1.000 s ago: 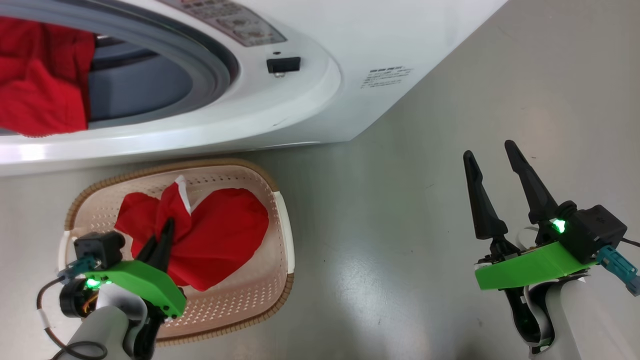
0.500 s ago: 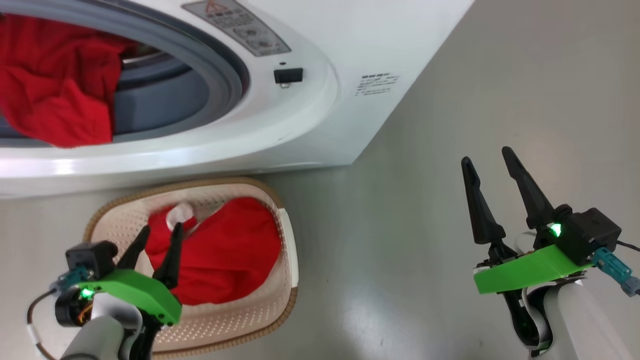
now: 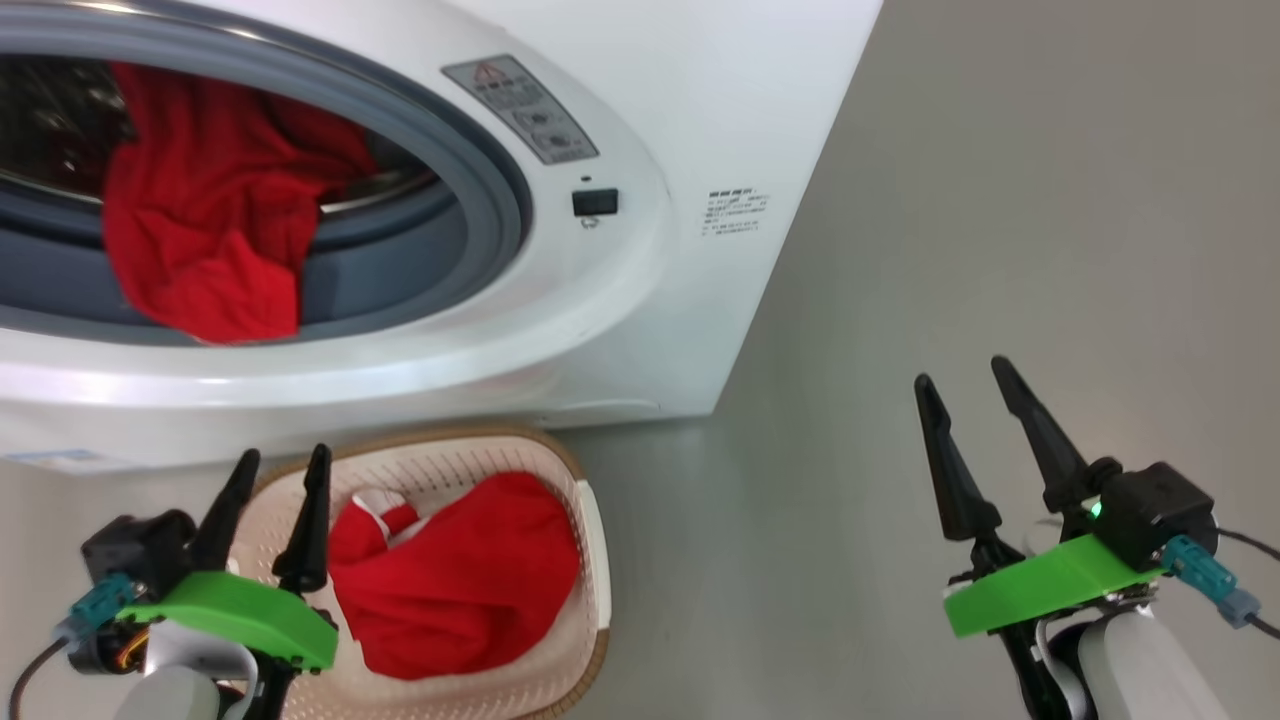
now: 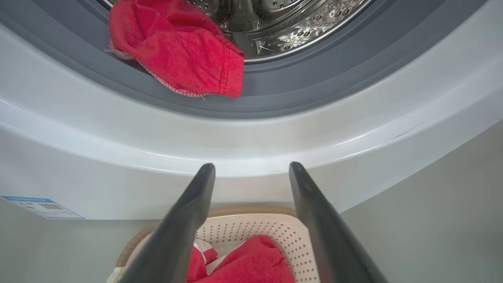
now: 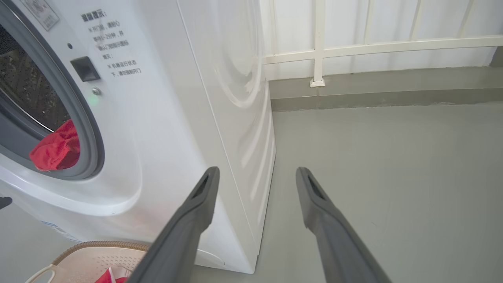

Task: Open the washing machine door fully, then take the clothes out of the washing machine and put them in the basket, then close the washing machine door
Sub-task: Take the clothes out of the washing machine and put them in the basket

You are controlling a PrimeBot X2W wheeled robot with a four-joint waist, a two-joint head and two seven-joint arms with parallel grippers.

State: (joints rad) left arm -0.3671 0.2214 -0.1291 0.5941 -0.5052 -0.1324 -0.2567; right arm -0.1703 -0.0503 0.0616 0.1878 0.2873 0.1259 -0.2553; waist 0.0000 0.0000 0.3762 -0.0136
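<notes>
Nearest the camera, at the lower left of the head view, the left end effector is raised on its pale forearm. Its two dark fingers point up and are spread apart with nothing between them. It hovers over the left edge of the basket, clear of the cloth. At the lower right, the right end effector is held in a like pose above the bare floor, fingers wide apart and empty, well away from the basket.

The basket stands on the floor just in front of the washing machine. A red garment with white trim lies crumpled inside it, filling most of its right half. In the left wrist view the fingers frame the basket's far wall and the garment below.

Farther off, the machine's round opening gapes. A second red garment hangs out of the steel drum and drapes over the grey seal, its lower edge short of the white front ring. Beyond the machine's side, the right wrist view shows a white railing.
</notes>
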